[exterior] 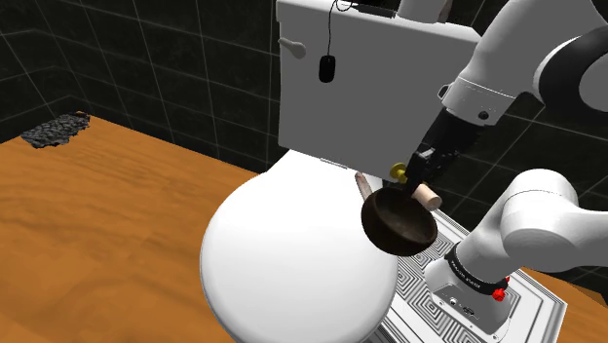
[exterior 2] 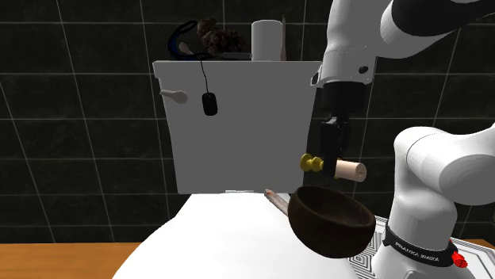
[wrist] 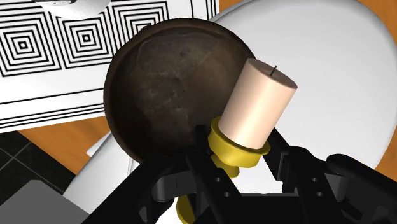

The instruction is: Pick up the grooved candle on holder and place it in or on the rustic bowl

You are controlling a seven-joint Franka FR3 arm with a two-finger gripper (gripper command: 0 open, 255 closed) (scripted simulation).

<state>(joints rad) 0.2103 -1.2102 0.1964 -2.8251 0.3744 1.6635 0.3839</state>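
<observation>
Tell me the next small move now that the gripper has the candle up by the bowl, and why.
Probably shift the gripper a little toward the middle of the bowl before lowering. It is shut on the yellow holder of the candle, which hangs tipped on its side just above the bowl. In the wrist view its wick end lines up with the rim, not the middle.
</observation>
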